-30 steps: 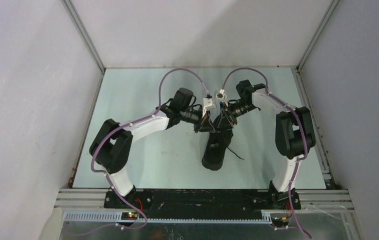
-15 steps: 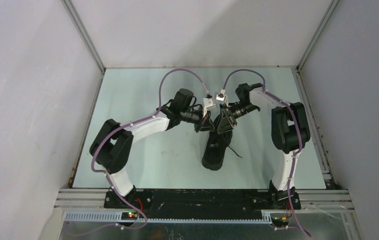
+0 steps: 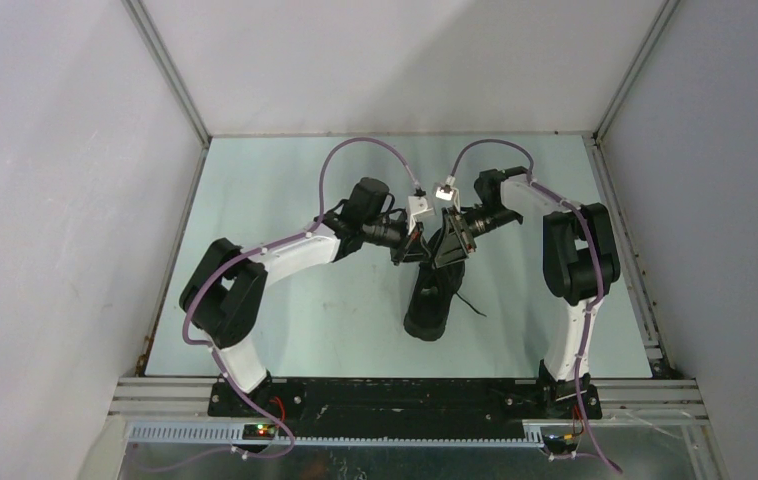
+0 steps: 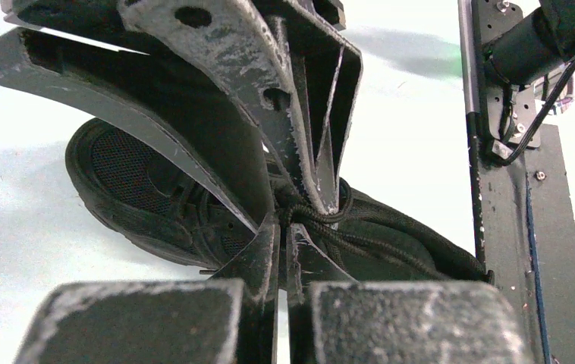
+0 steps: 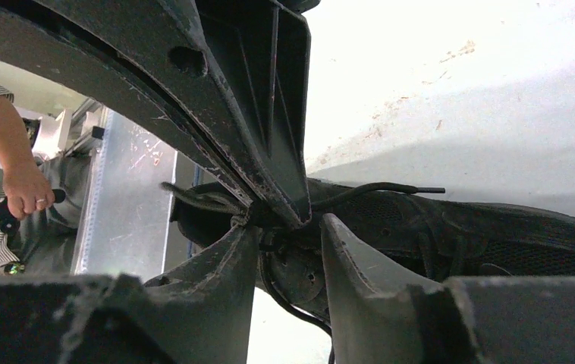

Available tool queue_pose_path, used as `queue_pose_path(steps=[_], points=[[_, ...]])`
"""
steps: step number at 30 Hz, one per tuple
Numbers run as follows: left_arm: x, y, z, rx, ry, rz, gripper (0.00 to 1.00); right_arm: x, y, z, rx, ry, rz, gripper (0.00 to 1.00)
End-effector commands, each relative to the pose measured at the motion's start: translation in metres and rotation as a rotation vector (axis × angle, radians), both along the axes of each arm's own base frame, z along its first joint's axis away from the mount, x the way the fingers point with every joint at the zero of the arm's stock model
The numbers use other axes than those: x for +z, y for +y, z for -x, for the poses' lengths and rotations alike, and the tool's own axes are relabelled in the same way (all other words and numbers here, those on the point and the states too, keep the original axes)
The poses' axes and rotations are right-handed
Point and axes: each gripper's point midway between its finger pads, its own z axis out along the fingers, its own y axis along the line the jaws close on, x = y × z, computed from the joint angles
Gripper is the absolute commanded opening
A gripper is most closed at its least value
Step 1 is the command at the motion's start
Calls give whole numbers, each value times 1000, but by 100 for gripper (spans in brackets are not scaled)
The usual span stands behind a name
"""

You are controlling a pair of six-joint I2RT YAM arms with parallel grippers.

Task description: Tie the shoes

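Lying near the middle of the table (image 3: 285, 190), the black sneaker (image 3: 428, 305) runs lengthwise from far to near, tilted a little so that its near end sits slightly left of its far end. Both arms reach in from the sides and meet over the sneaker's far end. The left gripper (image 3: 417, 250) is clenched, its fingertips pressed together on the thin black laces (image 4: 322, 221) where they bunch on top of the sneaker. The right gripper (image 3: 445, 252) comes in from the other side, almost tip to tip with the left one. Its fingers (image 5: 345, 250) stand apart with a clear gap, and the bunched laces sit at the mouth of that gap; whether the pads touch them cannot be told. One loose lace end (image 3: 472, 308) trails off the sneaker's right side onto the table. A purple cable (image 3: 327, 170) arches over each wrist. Past the near edge of the table, the right wrist view catches a person's arm (image 5: 4, 133) in a striped sleeve
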Motion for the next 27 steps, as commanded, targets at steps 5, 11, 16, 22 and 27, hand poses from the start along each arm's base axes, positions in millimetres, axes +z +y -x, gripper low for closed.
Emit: queue_pose_path(steps=[5, 11, 16, 22, 27], points=[[28, -7, 7, -27, -14, 86, 0, 8, 9, -6, -21, 5, -39, 28], [26, -6, 7, -27, -12, 80, 0, 11, 5, -14, -51, 15, -54, 8], [23, -3, 9, -34, -23, 62, 5, 15, -6, -22, -93, 22, -63, 1], [23, -2, 7, -23, -22, 48, 27, 14, -14, -32, -150, 4, -39, 0], [25, -1, -3, 37, -41, 39, 50, 14, -12, -27, -149, 6, -20, 0]])
